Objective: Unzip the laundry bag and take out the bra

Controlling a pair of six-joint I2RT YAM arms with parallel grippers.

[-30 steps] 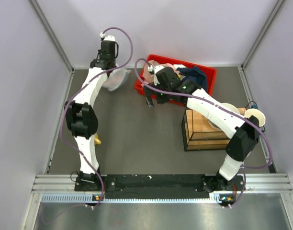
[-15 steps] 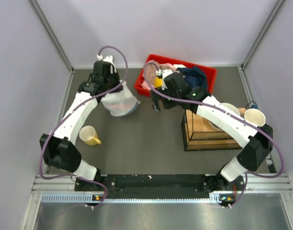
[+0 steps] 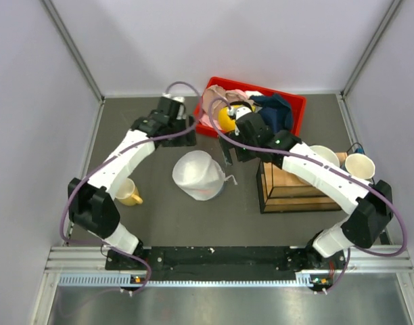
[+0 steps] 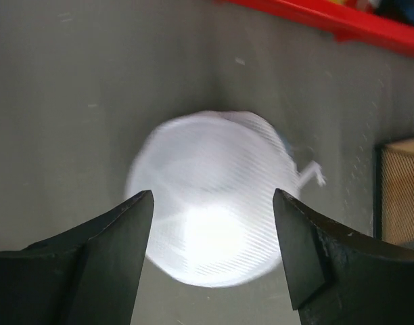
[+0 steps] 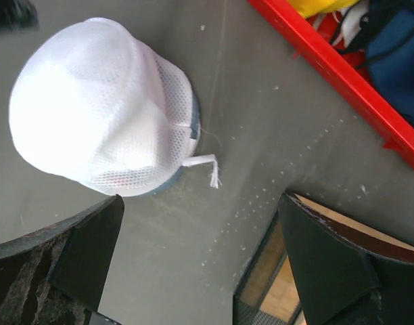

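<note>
The laundry bag, a white mesh dome, lies on the grey table between the two arms, with its white cord pull trailing to the right. My left gripper hovers behind it, open, and nothing touches its fingers. In the left wrist view the bag is blurred and lies well below the gripper. My right gripper stands open just right of the bag, apart from it. The bra is hidden. Only a faint reddish tint shows through the mesh.
A red bin of clothes stands at the back, with a yellow object at its left end. A wooden box sits right of the bag, with a white bowl and a paper cup beyond it. A yellow mug stands at the left.
My left arm swung the bag from the back left toward the middle, then opened. The bag now lies free on the table. My right gripper moved forward and down beside it.
</note>
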